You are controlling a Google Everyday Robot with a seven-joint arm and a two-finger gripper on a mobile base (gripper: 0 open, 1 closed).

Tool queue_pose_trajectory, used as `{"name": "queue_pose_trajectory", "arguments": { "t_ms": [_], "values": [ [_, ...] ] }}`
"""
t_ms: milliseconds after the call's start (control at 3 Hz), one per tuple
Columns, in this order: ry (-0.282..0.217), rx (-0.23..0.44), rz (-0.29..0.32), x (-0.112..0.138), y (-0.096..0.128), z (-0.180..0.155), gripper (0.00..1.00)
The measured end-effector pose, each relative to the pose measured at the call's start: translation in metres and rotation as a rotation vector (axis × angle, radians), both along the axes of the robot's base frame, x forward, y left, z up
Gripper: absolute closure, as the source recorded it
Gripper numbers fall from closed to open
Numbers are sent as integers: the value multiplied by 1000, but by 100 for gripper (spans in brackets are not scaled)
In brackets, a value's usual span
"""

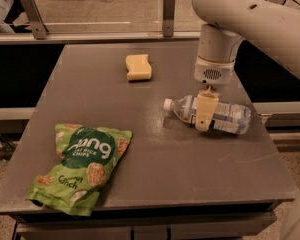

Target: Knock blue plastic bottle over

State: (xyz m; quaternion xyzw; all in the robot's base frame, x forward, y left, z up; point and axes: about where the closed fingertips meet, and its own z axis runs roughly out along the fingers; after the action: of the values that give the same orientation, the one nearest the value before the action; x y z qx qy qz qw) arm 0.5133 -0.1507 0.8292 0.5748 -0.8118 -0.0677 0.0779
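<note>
The blue plastic bottle (231, 117) lies on its side on the grey table (190, 184), right of the middle. Its white cap points left and its label faces up. My gripper (205, 115) hangs straight down from the white arm and sits against the middle of the bottle, covering part of it near the neck.
A yellow sponge (138, 67) lies at the back middle of the table. A green chips bag (82, 166) lies at the front left. A rail with metal posts (169, 11) runs behind the table. The table's right edge is close to the bottle.
</note>
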Motion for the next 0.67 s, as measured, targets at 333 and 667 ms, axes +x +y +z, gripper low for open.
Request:
{"name": "queue_pose_trajectory", "arguments": {
  "t_ms": [333, 667],
  "values": [
    [0, -1, -1, 0, 0, 0, 47],
    [0, -1, -2, 0, -1, 1, 46]
  ]
}}
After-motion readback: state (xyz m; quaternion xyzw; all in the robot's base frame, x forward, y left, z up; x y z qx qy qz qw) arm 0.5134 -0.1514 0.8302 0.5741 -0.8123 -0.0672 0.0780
